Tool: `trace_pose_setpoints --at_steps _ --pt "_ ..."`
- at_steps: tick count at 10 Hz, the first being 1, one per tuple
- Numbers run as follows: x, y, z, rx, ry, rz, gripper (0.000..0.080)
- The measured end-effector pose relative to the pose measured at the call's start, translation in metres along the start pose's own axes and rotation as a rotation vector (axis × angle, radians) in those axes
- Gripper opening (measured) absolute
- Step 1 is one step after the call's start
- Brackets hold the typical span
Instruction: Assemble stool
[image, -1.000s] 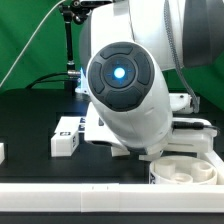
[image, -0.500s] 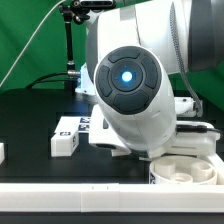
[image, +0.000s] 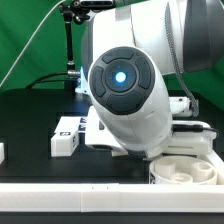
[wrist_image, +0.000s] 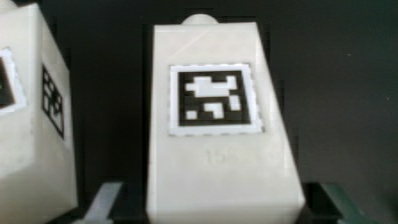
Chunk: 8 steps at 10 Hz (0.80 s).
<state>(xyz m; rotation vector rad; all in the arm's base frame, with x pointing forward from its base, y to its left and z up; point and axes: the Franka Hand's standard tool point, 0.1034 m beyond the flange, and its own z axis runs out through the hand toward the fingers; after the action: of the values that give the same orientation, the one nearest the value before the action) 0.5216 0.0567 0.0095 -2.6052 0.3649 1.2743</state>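
Note:
In the wrist view a white stool leg (wrist_image: 219, 110) with a black-and-white tag lies lengthwise between my fingers. My gripper (wrist_image: 217, 203) straddles its near end; the fingertips (wrist_image: 111, 202) stand close on either side so the gripper is closed on the leg. A second tagged leg (wrist_image: 29, 120) lies beside it. In the exterior view the arm's bulky body (image: 125, 85) hides the gripper. The round ring-shaped seat (image: 186, 172) sits at the exterior view's lower right. One more tagged leg (image: 65, 140) lies at the left.
A long white border rail (image: 90, 196) runs along the front of the black table. A small white piece (image: 2, 151) shows at the exterior view's left edge. A black stand (image: 68, 45) rises at the back before a green backdrop.
The arm's round joint housing has shifted slightly down in the exterior view. The seat and the loose leg on the table have stayed put.

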Motion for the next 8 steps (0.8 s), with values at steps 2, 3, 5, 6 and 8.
trace_pose_setpoints --at_steps 2,3,5,6,8 --pt "-0.010 -0.008 -0.024 -0.006 -0.003 -0.023 0.0337" --pt "-0.018 -0.011 -0.041 -0.007 -0.007 -0.034 0.0337" --pt "-0.030 -0.010 -0.067 -0.004 -0.013 -0.041 0.0338" --pt "-0.029 -0.012 -0.071 -0.002 0.001 -0.046 0.0338" --pt "-0.021 -0.016 -0.074 0.005 0.057 -0.052 0.0338"
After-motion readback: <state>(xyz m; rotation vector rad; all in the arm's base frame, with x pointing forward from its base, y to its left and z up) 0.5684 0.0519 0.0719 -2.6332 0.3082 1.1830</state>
